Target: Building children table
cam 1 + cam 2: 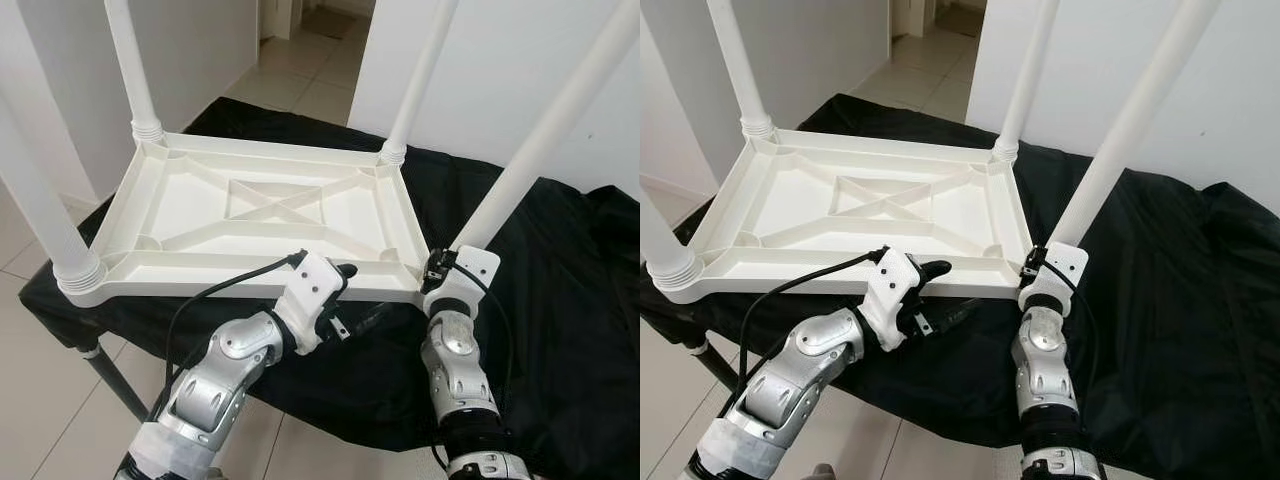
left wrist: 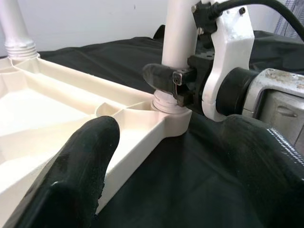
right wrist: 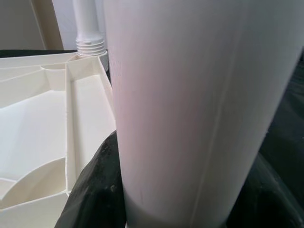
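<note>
- The white tabletop [image 1: 270,215] lies upside down on a black cloth [image 1: 560,290] that covers the worktop, with 4 white legs standing up from its corners.
- Seen from the head camera, the right gripper [image 1: 447,268] is at about 5 o'clock of the tabletop, its fingers closed around the near-right leg [image 1: 530,160] just above its threaded socket.
- The left gripper [image 1: 345,272] hovers by the near rim at 6 o'clock; 1 finger [image 2: 83,166] is over the rim, but I cannot tell how wide the fingers stand.
- Judged step: seating or tightening the last leg while the left arm waits beside the tabletop.
- Next move probably calls for twisting the leg fully home, then releasing and turning the table upright.
</note>
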Robot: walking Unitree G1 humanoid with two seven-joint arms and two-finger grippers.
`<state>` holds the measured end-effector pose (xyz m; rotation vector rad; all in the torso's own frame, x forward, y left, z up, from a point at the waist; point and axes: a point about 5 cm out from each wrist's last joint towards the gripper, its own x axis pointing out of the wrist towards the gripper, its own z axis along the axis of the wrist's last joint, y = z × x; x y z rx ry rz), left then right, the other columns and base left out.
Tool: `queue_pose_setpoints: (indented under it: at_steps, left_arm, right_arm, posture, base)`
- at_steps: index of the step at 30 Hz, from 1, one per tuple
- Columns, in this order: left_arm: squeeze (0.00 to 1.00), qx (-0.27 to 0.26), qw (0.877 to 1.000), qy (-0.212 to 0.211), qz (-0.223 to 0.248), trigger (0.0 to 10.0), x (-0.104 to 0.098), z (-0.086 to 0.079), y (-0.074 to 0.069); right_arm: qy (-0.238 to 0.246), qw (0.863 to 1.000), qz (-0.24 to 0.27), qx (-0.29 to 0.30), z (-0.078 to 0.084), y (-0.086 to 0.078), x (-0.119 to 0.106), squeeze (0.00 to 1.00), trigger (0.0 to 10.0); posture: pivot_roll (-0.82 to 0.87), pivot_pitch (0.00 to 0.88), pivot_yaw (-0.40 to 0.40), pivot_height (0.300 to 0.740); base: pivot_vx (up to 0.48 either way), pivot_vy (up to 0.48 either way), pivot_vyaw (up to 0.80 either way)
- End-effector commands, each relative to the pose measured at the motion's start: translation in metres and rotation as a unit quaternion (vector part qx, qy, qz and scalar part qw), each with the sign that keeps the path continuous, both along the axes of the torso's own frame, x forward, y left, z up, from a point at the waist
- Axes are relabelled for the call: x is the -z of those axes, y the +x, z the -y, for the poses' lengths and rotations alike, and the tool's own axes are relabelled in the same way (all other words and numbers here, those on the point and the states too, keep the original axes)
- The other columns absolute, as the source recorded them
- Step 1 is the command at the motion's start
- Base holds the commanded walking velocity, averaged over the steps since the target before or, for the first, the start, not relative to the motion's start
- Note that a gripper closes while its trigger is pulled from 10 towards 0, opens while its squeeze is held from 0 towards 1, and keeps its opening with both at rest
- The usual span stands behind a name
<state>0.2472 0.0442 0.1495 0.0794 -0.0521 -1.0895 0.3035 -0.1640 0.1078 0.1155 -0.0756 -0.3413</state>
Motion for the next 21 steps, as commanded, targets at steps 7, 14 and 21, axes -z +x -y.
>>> queue_pose_setpoints:
  at_steps: [7,14,21]
  left_arm:
    - [0.0,-0.006,1.0,0.005,-0.006,10.0,0.001,0.001,-0.005]
    - [0.0,-0.007,1.0,0.003,-0.009,10.0,0.001,0.001,-0.007]
    - [0.0,-0.01,1.0,0.008,-0.008,10.0,0.001,0.001,-0.008]
  right_arm:
    - [0.005,0.999,0.002,-0.037,-0.002,-0.011,0.007,1.0,10.0]
    - [-0.002,0.996,0.033,-0.08,0.011,-0.012,-0.001,1.0,10.0]
    - [-0.032,0.985,0.047,-0.165,0.032,-0.013,-0.005,0.95,10.0]
  posture:
    - [0.05,0.0,-0.14,0.74]
    - [0.04,0.0,-0.149,0.74]
    - [0.04,0.0,-0.155,0.74]
  base:
    - [0.0,0.0,0.0]
    - [0.0,0.0,0.0]
    - [0.0,0.0,0.0]
